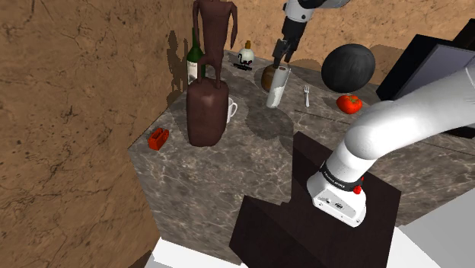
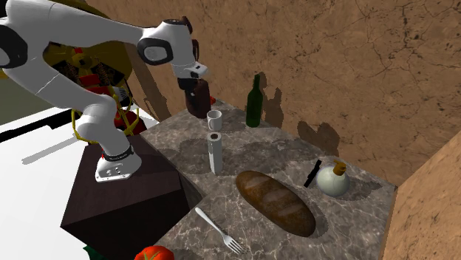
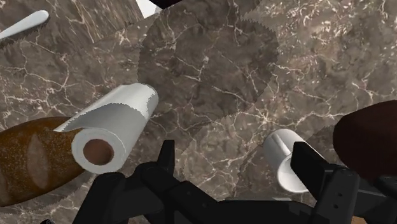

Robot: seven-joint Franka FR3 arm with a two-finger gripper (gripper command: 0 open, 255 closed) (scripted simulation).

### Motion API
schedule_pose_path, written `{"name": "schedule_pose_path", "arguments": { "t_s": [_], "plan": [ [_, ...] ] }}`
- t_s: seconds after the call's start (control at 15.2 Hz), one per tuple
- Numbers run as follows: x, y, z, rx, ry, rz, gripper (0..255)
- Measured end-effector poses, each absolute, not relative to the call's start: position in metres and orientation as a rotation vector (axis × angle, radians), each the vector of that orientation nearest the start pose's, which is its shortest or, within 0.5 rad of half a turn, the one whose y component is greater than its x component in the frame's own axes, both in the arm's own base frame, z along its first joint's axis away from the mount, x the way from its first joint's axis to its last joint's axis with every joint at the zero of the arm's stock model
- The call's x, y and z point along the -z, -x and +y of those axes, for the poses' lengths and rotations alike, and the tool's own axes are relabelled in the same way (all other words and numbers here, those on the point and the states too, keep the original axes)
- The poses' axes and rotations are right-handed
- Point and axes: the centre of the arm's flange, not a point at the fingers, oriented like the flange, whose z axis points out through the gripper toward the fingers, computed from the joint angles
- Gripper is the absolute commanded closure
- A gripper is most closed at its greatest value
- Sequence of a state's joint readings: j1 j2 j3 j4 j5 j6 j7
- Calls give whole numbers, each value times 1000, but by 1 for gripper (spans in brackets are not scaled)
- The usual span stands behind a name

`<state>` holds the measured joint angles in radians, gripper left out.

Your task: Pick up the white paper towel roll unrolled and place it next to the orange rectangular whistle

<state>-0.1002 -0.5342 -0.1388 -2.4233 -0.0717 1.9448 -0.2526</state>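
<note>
The tool (image 3: 235, 167) is seen with its two black fingers (image 3: 167, 158) standing apart, and nothing is clasped between them; bare table (image 3: 216, 70) and part of the white mug are seen in the gap. In the shoulder view the tool (image 1: 283, 50) is held above the table, over the top of the paper towel roll (image 1: 278, 86) and not touching it. In the second exterior view the tool (image 2: 194, 94) is seen above a white mug (image 2: 214, 120).

In the wrist view the paper towel roll (image 3: 114, 124) is found just outside one finger, with its brown core seen end-on and a loose sheet hanging off its side. The mug (image 3: 283, 159) is found beside the other finger. In the second exterior view the roll (image 2: 214, 151) is shown standing upright on the marbled table (image 2: 295, 148), near the mug.

A brown bread loaf (image 2: 275, 201) is laid close by the roll, and a fork (image 2: 219, 230) is laid nearer the table's edge, beyond the loaf. A tall dark brown figure (image 1: 207, 110) is stood just beside the mug (image 1: 231, 110), with a green wine bottle (image 1: 195, 65) behind it. A round pale flask (image 2: 334, 181) with a cork is placed near the far end of the loaf.

The orange whistle (image 1: 158, 138) is seen near the table's edge at the shoulder view's left, well apart from the roll, with the brown figure and the mug between them. A tomato (image 1: 349, 103) and a black ball (image 1: 348, 67) are seen toward that view's right.
</note>
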Motion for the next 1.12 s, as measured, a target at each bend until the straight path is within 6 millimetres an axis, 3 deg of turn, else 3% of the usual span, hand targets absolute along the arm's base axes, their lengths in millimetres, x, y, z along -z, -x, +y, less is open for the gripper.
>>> {"name": "schedule_pose_path", "arguments": {
  "t_s": [0.73,1.12],
  "plan": [
    [-446,-439,-214,93,3187,-124,0],
    [-419,-446,-227,93,3191,-129,0]
  ]
}}
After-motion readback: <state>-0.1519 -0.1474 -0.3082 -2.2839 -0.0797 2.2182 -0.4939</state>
